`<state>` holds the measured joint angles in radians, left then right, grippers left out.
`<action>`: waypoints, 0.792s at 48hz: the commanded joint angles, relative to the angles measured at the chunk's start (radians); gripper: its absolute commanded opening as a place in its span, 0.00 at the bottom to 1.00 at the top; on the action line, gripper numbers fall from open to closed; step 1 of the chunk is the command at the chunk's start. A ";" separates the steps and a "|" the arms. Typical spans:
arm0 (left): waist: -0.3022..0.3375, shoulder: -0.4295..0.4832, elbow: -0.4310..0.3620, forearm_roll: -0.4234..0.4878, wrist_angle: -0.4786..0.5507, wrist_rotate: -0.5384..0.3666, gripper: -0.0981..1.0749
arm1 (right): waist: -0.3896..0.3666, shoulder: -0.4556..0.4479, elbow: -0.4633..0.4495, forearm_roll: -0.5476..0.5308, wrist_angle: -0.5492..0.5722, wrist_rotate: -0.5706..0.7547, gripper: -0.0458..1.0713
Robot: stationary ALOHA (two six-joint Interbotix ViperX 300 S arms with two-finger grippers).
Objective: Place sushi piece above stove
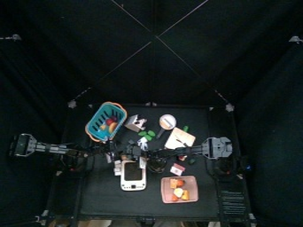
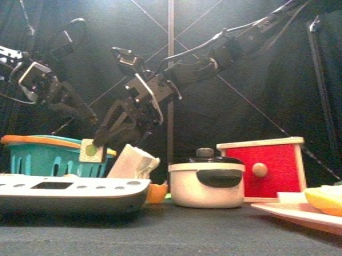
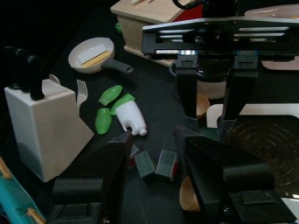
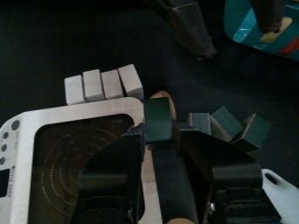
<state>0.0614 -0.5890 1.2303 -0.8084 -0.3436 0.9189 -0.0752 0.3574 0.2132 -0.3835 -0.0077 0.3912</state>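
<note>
Stove (image 4: 70, 171) partly hidden behind right gripper (image 4: 160, 122).

you're looking at one teal basket (image 1: 104, 121), one stove (image 1: 133, 178), one pot (image 2: 205, 184), one red box (image 2: 265, 168), two grippers.
</note>
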 commanded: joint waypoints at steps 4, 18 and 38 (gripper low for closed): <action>0.002 -0.002 -0.014 0.003 -0.009 0.000 0.78 | -0.005 -0.014 -0.028 0.003 0.000 0.002 0.63; 0.000 -0.002 0.005 0.000 -0.009 -0.002 0.78 | -0.025 0.015 -0.046 0.000 0.009 0.002 0.63; 0.000 -0.003 0.012 0.003 -0.009 0.000 0.78 | -0.032 0.075 -0.087 0.002 0.054 0.002 0.63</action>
<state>0.0598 -0.5906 1.2548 -0.8099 -0.3436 0.9173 -0.1028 0.4479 0.1626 -0.3820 0.0368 0.3912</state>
